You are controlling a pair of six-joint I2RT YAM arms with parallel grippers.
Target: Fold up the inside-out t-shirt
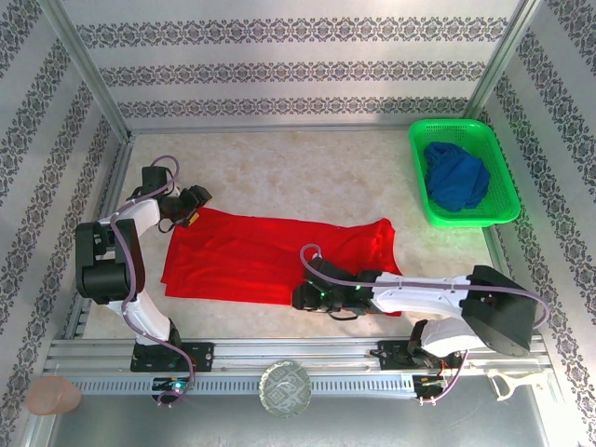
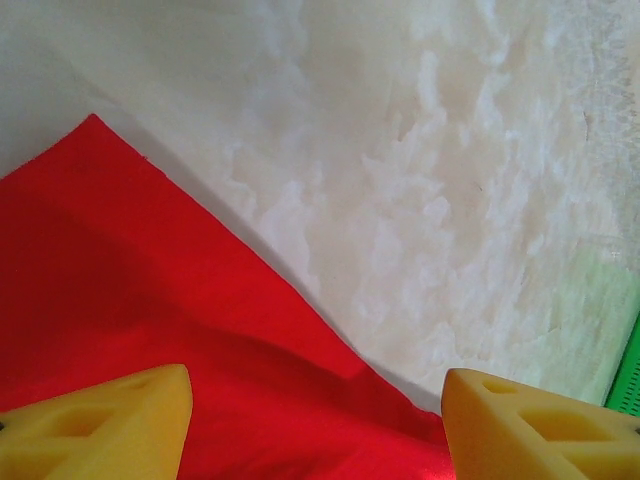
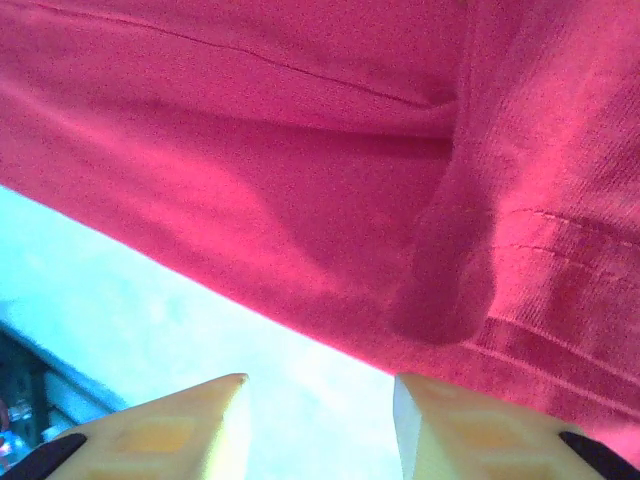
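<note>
1. The left hand [image 2: 315,430] is standing wide. Its two yellow fingers [image 2: 95,425] are hanging far apart just above the cloth and gripping nothing.
2. Its wrist view is showing what the top view is not. One pointed corner of the red t-shirt [image 2: 150,330] is lying flat, its edge running diagonally across the pale mottled surface [image 2: 420,200]. A sliver of the green basket [image 2: 625,385] is showing at the right border.
3. The right hand [image 3: 320,420] is standing partly open, with a narrower gap than the left's. Bare surface is showing between its two fingertips [image 3: 170,435], and no cloth is pinched.
4. Its wrist view is giving close detail. A raised pucker [image 3: 450,280] is sitting in the red cloth just beyond the fingertips, and rows of hem stitching are running to the right of it.
5. The top view is giving the whole layout. The t-shirt is lying spread in a long band across the middle of the surface. The left hand is hovering at its far-left corner, and the right hand is lying low at about the middle of its near edge.
6. The basket is sitting at the far-right corner, well apart from the t-shirt, and is holding a crumpled dark blue garment [image 1: 456,177].
7. Counting: two hands, one t-shirt, one basket, one blue garment, and one round glass dish [image 1: 285,387] resting on the metal rail [image 1: 233,358] between the arm bases.
</note>
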